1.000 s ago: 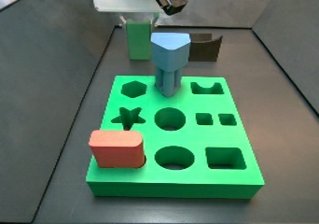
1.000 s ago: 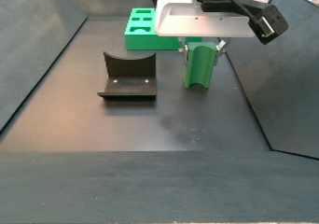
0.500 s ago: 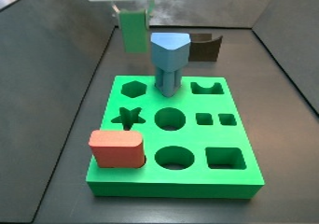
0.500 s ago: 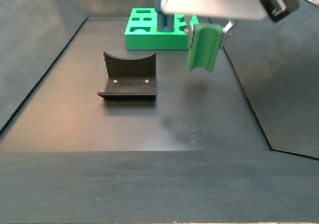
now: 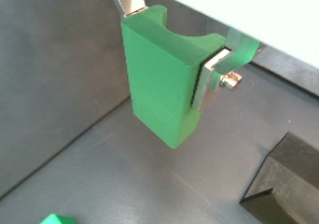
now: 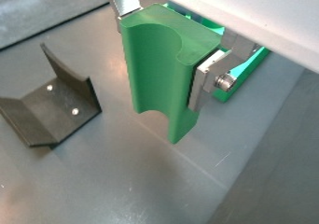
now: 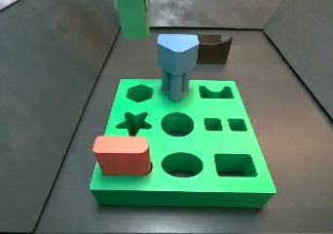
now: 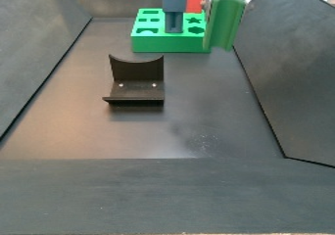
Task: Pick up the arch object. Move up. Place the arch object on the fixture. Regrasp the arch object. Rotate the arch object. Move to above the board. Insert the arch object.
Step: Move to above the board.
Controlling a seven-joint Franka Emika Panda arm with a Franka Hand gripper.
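Observation:
The arch object [image 5: 159,74] is a muted-green block with a curved notch in its end, and my gripper [image 5: 169,39] is shut on it. In both wrist views one silver finger [image 6: 208,78] presses each side of it. It hangs upright, high above the floor, near the upper edge in both side views [image 7: 131,9] [image 8: 228,22]; the gripper body is cut off above them. The dark L-shaped fixture [image 8: 133,79] stands bare on the floor, apart from the arch object. The bright green board [image 7: 182,175] lies flat with several cut-out holes.
A blue-grey peg [image 7: 177,62] stands upright in the board's far row. A red rounded block [image 7: 121,153] sits at the board's near left corner. Dark sloped walls [image 8: 275,72] enclose the floor.
The gripper has risen with the arch object, from resting on the floor beside the fixture to hanging high near the frames' upper edge. Board, peg, red block and fixture have not moved.

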